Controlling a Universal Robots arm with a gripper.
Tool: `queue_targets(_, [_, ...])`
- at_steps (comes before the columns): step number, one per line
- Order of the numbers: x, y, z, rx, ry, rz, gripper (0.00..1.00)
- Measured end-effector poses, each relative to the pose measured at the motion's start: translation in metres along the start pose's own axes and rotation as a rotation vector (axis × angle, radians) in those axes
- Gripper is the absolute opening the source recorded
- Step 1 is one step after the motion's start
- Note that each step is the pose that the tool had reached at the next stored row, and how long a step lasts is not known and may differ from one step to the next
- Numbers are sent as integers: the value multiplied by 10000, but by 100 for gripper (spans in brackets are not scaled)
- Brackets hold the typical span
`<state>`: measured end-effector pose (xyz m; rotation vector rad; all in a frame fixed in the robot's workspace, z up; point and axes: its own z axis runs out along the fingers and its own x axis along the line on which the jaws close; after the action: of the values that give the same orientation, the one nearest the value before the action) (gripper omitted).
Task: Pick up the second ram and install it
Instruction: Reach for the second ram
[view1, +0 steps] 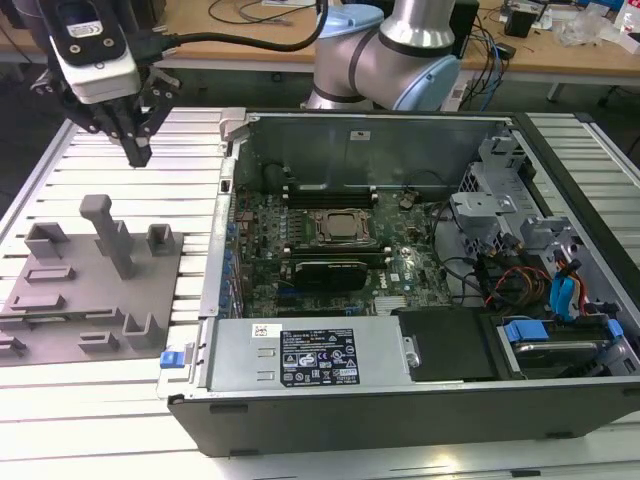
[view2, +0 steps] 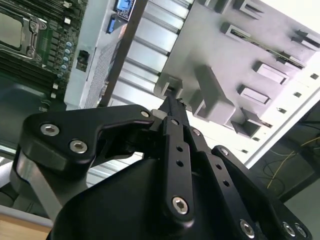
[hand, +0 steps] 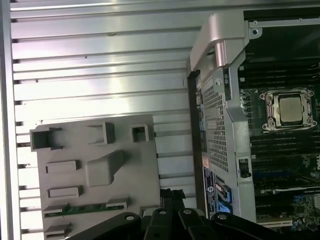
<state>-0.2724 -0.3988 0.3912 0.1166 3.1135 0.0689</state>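
Hovering over the slatted desk (view1: 190, 140) close to the grey tray (view1: 100, 300), the pincer (view1: 140, 150) has its fingers drawn together and carries nothing.

Status: early stage. In the first wrist view the memory stick (hand: 80, 209) rests in its tray slot, untouched and clear of the pincer. Pick-up and seating both remain to be done. Whether another stick already sits inside the computer case (view1: 400, 420) cannot be made out.

Orientation: the green stick appears to stand on its long edge, held between two small tray blocks (one at each end). Its long axis runs along the tray edge nearest the viewer in the exterior view. One end is aimed at the case wall, so the stick lies roughly parallel with the memory slots (view1: 330, 190) on the board.
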Motion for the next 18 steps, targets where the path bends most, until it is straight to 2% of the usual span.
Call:
queue_targets(1, [50,-4,-1,1,1,0,11])
queue_targets(3, [90,-7,0,1,0,0,11])
queue_targets(7, [230,-18,1,0,0,-1,11])
queue_targets(9, [272,-21,1,0,1,0,11])
queue_targets(14, [432,-33,2,0,1,-1,11])
queue_targets(18, [597,-45,3,0,1,1,11])
